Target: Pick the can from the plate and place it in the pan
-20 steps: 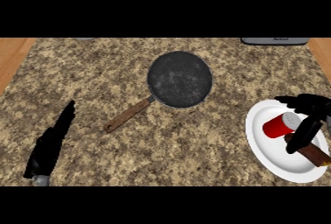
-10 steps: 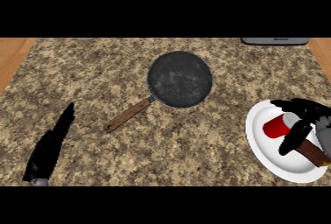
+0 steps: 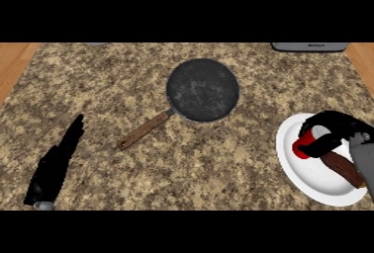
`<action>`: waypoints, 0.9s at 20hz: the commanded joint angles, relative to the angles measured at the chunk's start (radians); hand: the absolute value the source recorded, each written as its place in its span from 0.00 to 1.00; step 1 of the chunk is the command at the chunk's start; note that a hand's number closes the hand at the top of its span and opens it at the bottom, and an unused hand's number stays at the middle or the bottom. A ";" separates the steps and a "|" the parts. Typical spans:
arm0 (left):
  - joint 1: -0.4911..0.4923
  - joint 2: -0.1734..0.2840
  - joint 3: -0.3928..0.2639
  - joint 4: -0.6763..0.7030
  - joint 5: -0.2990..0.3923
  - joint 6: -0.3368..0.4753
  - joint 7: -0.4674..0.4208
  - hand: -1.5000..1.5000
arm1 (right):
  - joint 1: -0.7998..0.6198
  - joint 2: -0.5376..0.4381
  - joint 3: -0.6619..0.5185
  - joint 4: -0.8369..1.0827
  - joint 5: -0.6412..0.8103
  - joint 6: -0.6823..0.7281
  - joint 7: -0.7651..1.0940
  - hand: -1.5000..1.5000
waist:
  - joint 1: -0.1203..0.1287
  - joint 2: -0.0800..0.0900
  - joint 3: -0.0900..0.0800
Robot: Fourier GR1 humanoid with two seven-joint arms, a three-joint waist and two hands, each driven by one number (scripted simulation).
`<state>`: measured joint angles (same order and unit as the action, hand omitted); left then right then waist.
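A speckled brown stone counter (image 3: pixel 182 173) fills the view from above. Just above centre lies a dark round pan (image 3: pixel 202 89), its wooden handle (image 3: pixel 145 130) running out toward seven o'clock. At about four o'clock from the pan, near the counter's right edge, sits a white plate (image 3: pixel 306 173). On the plate lies the red can (image 3: pixel 306 143) on its side, with the right hand (image 3: pixel 332 129) over it, fingers and thumb curled round its sides so that only part of the can shows. A brown, sausage-shaped item (image 3: pixel 343 168) lies on the plate at the can's four o'clock, touching or nearly touching it. The left hand (image 3: pixel 57 165) rests at the lower left, about eight o'clock from the pan and well apart from it, fingers straight and pointing toward one o'clock.
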<state>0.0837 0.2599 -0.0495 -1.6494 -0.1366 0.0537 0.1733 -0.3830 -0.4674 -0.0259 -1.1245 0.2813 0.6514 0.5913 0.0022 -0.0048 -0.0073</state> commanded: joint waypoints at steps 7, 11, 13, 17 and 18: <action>0.035 0.010 0.040 0.019 0.003 -0.001 -0.024 0.50 | 0.192 0.231 0.058 -0.191 0.228 -0.426 0.441 1.00 | -0.044 -0.015 0.001; 0.043 -0.016 0.019 0.027 -0.008 0.010 -0.041 0.50 | 0.221 0.297 0.173 -0.365 0.425 -0.551 0.617 1.00 | -0.034 -0.013 0.001; 0.055 -0.008 0.031 0.008 0.006 0.003 -0.016 0.50 | 0.283 0.271 0.222 -0.451 0.551 -0.601 0.637 1.00 | -0.044 -0.018 0.002; 0.043 0.002 0.033 0.032 0.000 -0.007 -0.059 0.50 | 0.199 0.237 0.307 -0.605 0.815 -0.624 0.695 1.00 | -0.028 -0.015 0.000; 0.038 0.001 0.027 0.012 0.008 -0.018 -0.029 0.50 | 0.234 0.221 0.340 -0.638 0.879 -0.632 0.670 1.00 | -0.031 -0.014 0.002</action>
<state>0.1198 0.2570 -0.0196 -1.6280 -0.1343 0.0497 0.1393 -0.1571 -0.2282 0.2175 -1.6441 0.9467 0.0839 1.1125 -0.0316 -0.0229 -0.0111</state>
